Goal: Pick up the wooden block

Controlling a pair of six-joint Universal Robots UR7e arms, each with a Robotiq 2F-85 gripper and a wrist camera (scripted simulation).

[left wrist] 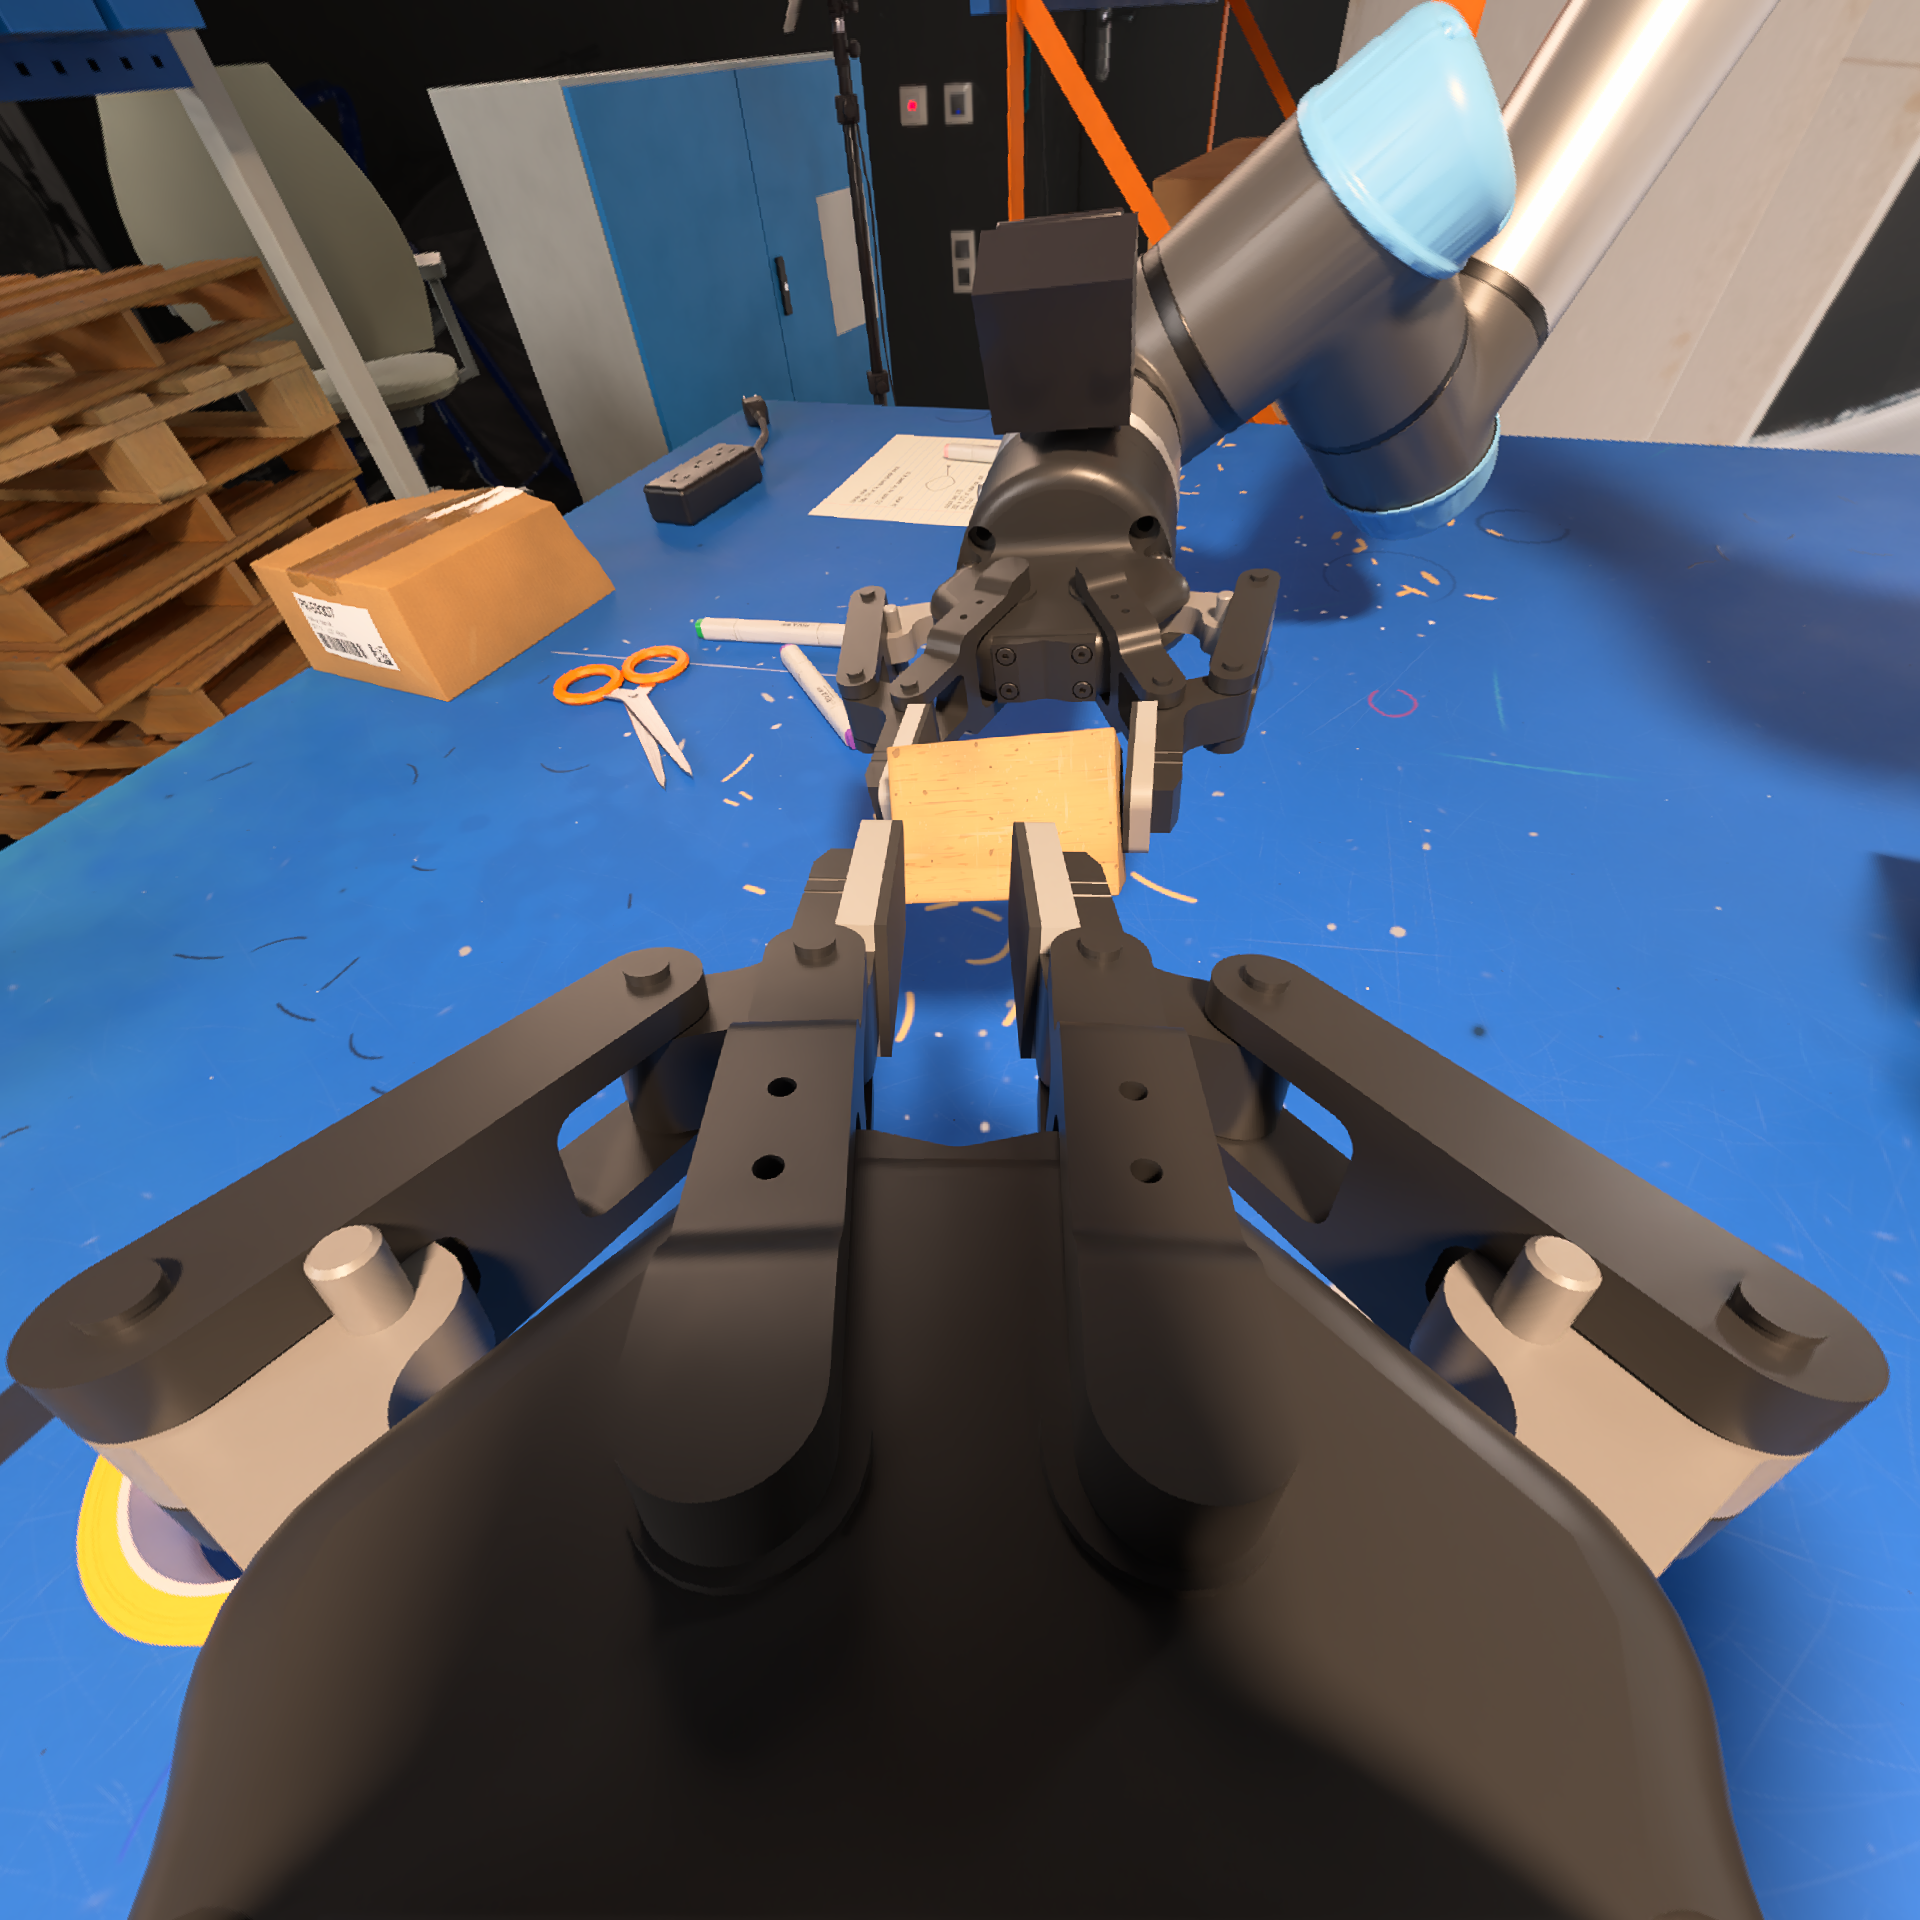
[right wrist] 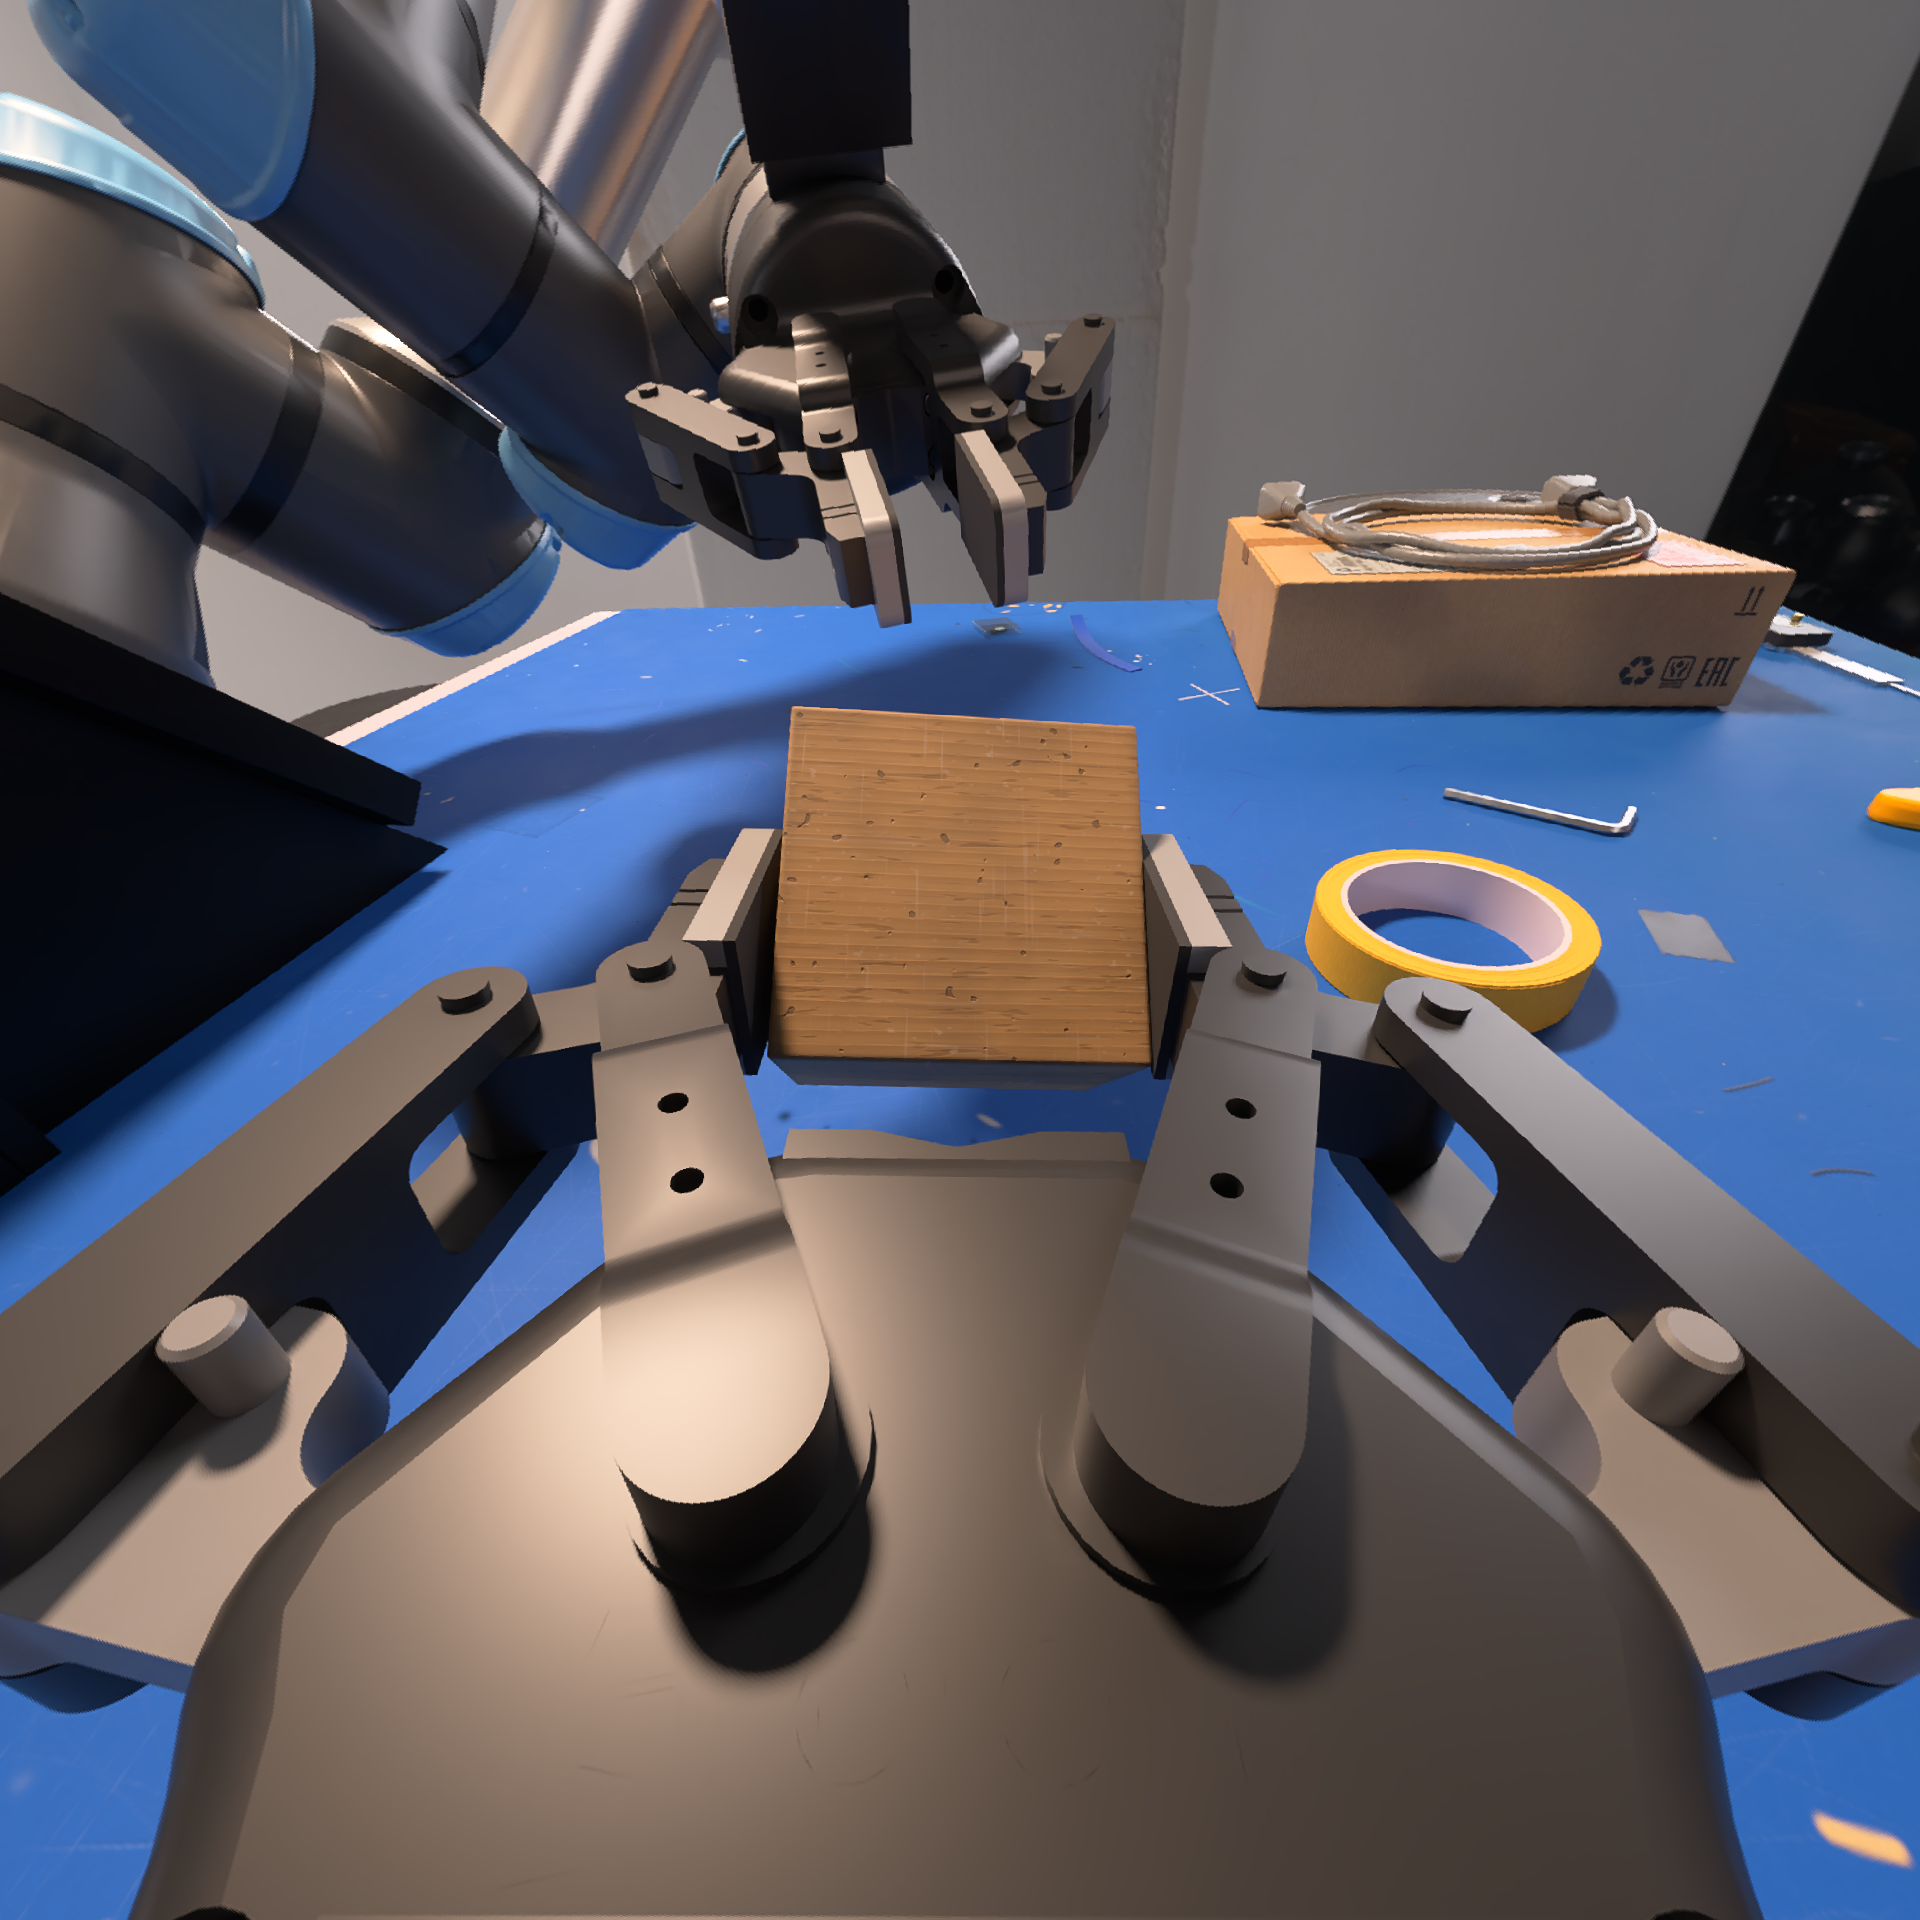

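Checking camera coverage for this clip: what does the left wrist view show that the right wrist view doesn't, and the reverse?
Left only: orange scissors, two markers, power strip, a paper sheet.
Right only: hex key, a box topped with coiled cable.
Both: blue table, yellow tape roll, wooden block clamped in the right pincer, the left pincer narrowly parted and empty.

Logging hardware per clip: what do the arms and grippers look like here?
Both arms have grey joint housings, light-blue caps and silvery tubes. A black boxy camera sits at each wrist. The left gripper and right gripper are dark grey linkages with round pins, paired screw holes and pale grey pads on the jaws. No cables or markings show.
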